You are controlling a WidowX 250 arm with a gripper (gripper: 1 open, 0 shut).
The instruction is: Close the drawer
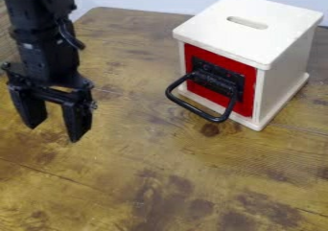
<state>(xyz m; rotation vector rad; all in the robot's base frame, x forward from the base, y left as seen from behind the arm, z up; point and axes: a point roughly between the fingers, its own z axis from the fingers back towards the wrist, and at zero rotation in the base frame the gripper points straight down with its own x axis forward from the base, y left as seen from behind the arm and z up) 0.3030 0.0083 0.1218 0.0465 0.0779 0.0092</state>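
The drawer point(216, 80) has a red front panel and a black loop handle point(195, 102) that hangs down and forward. It sits in a pale cream wooden cube box point(251, 45) with a slot on top point(250, 22), at the upper right of the table. The red front looks about flush with the box face; I cannot tell if it stands out slightly. My black gripper point(50, 123) is at the left, well apart from the box, fingers pointing down just above the table. It is open and empty.
The box stands on a worn brown wooden table point(153, 177). The table's far edge runs along the top of the view, with a pale wall behind.
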